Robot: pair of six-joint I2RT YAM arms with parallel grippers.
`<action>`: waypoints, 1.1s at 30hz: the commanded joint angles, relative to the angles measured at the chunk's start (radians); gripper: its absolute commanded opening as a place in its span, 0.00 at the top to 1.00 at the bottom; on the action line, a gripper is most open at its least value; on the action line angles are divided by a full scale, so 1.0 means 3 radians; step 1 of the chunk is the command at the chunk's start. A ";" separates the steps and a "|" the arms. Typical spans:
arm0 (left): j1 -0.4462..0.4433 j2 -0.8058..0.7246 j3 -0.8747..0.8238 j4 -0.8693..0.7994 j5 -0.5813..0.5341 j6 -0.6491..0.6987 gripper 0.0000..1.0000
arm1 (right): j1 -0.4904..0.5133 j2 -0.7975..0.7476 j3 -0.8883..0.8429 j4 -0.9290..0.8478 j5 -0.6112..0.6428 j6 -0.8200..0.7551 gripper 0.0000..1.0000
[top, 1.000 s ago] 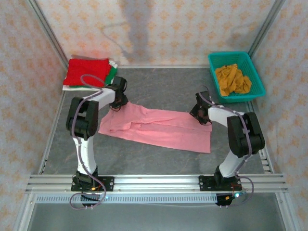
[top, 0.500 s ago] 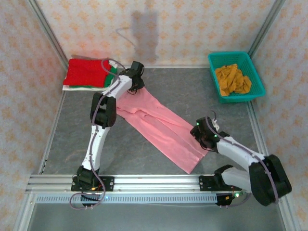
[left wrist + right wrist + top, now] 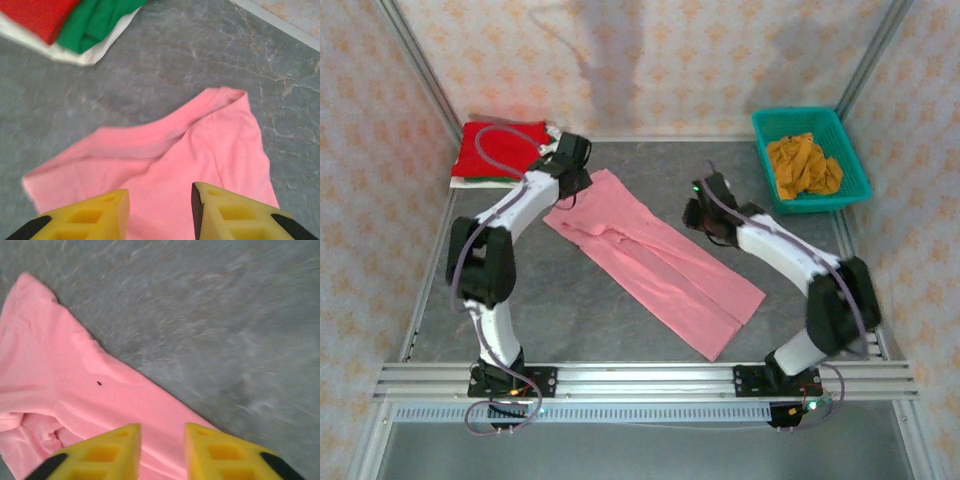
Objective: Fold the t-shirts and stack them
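Observation:
The pink t-shirt [image 3: 655, 260] lies folded into a long strip, running diagonally from back left to front right on the grey table. My left gripper [image 3: 572, 180] hovers over its back-left end, and the left wrist view has the jaws [image 3: 160, 207] open above the pink cloth [image 3: 200, 150] with nothing between them. My right gripper [image 3: 702, 215] is beside the strip's right edge, open [image 3: 162, 445] well above the table. At the back left lies a stack of the red t-shirt [image 3: 500, 147], the green one [image 3: 95, 20] and the white one [image 3: 85, 55]. The mustard-orange t-shirt [image 3: 803, 165] sits crumpled.
The teal lattice basket [image 3: 798, 112] at the back right holds the mustard-orange shirt. Aluminium frame posts and patterned walls close in the table on three sides. Bare grey tabletop [image 3: 580, 310] shows in front of the pink shirt.
The pink shirt has swung from lying across the table to a diagonal. The left gripper has drawn back; the right gripper has moved from the strip's front end toward the back.

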 commanded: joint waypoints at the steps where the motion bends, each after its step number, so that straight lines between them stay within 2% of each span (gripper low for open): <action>1: 0.0008 -0.0040 -0.0561 0.0246 0.0007 -0.0335 0.62 | 0.0055 0.0513 0.0522 -0.0373 -0.0292 -0.0449 0.77; 4: 0.0046 0.0077 -0.0669 0.0174 0.0091 -0.0390 0.63 | 0.0060 0.0748 0.0792 -0.0385 -0.0371 -0.0430 0.79; 8: 0.0061 0.0156 -0.0807 0.0342 0.0196 -0.0456 0.64 | 0.0060 0.0720 0.0776 -0.0315 -0.0330 -0.0401 0.75; 9: 0.0064 0.0305 -0.0774 0.0362 0.0232 -0.0441 0.64 | 0.0060 0.0696 0.0757 -0.0316 -0.0306 -0.0401 0.75; 16: 0.0041 0.1058 0.0026 0.0159 0.0377 -0.0175 0.67 | -0.0052 0.0302 0.0256 -0.0083 -0.0145 -0.0156 0.74; 18: 0.0044 0.1300 0.0409 0.0075 0.0492 -0.0018 0.68 | -0.0119 0.0113 -0.0015 0.0094 -0.0132 0.0014 0.74; 21: 0.0010 0.1856 0.1332 -0.0225 0.0704 0.0279 0.68 | -0.0177 -0.0136 -0.0378 0.0365 -0.0130 0.0182 0.72; 25: 0.0008 0.2841 0.3175 -0.0728 0.1039 0.0674 0.69 | -0.0185 -0.0248 -0.0586 0.0525 -0.0302 0.0187 0.67; 28: 0.0035 0.3453 0.4418 -0.0897 0.1300 0.0693 0.67 | -0.0190 -0.0229 -0.0537 0.0469 -0.0414 0.0172 0.64; 30: 0.0074 0.3494 0.4572 -0.0665 0.1486 0.0586 0.62 | -0.0189 -0.0235 -0.0488 0.0426 -0.0437 0.0161 0.63; 33: 0.0131 0.3152 0.4204 -0.0415 0.1509 0.0573 0.58 | -0.0190 -0.0202 -0.0372 0.0314 -0.0445 0.0070 0.61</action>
